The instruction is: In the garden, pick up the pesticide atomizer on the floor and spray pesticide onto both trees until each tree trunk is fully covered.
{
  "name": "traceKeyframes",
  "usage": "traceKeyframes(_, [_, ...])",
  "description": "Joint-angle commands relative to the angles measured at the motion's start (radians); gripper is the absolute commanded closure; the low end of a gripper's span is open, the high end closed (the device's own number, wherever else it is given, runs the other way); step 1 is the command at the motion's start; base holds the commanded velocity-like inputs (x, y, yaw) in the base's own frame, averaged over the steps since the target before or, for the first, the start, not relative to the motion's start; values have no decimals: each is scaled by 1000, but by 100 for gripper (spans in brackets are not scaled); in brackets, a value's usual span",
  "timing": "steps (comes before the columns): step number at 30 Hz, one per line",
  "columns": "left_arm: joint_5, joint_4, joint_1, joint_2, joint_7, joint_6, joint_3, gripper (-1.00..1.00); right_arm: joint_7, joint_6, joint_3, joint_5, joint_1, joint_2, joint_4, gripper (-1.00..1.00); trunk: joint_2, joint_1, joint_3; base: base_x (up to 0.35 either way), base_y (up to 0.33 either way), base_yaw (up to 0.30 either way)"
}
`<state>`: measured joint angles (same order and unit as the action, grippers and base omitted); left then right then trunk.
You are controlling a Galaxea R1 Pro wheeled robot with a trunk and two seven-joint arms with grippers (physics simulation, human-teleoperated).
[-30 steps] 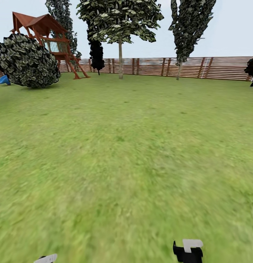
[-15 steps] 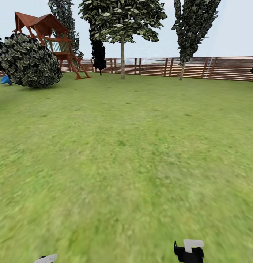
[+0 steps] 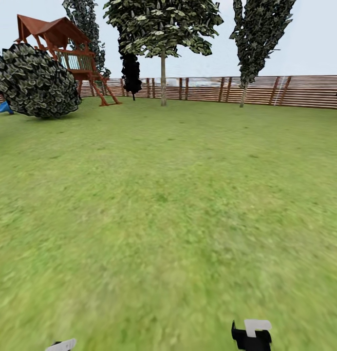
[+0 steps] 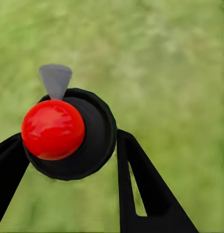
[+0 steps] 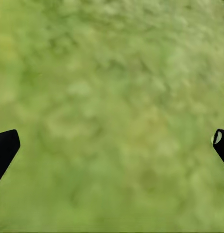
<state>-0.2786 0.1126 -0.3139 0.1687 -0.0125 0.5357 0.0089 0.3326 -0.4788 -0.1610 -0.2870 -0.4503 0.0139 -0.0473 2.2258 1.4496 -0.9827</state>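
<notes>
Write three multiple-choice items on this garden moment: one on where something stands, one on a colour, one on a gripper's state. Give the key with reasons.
1. Where does the wooden play tower stand in the head view?
A. at the far left, before the fence
B. in the middle of the lawn
C. beside the right gripper

2. What colour is the top of the pesticide atomizer?
A. white
B. red
C. blue

3. How does the right gripper stand?
A. shut on the bottle
B. shut on nothing
C. open over grass

Key:
1 A: the play tower rises at the far left, near the fence and behind a round dark bush.
2 B: the pesticide atomizer shows a glossy red top on a black body, held between the fingers of the left gripper.
3 C: the right gripper has its fingertips far apart, with bare lawn between them.
</notes>
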Motion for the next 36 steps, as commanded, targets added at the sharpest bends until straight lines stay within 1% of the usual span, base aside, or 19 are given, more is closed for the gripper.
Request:
traceKeyframes(1, [-2,-1,-1,0,-1,3,1,100,3,-3,-8,-11,-1,0,1,-100,0,0,-1,338,0,0])
traceKeyframes(36, [-2,-1,-1,0,-1,3,0,100,3,-3,-8,-11,-1,-2,1,-100,0,0,-1,338,0,0])
